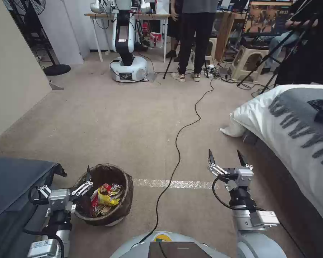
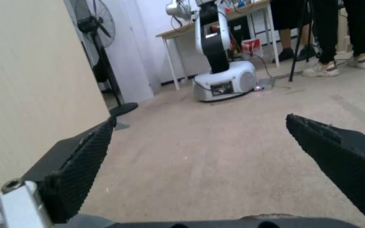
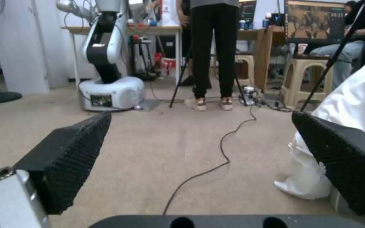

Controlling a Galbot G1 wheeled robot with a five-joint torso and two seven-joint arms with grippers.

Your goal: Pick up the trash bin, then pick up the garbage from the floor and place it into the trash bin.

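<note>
Flanking open carpet [image 1: 132, 118], trash bin [image 1: 123, 200] abuts left pincer [image 1: 80, 179].

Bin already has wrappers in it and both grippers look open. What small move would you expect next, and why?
Probably the left gripper eases back from the trash bin. It sits open at the bin's rim, gripping nothing, the garbage lies inside, and no litter shows on the carpet ahead. The right gripper hovers open over bare floor.
</note>
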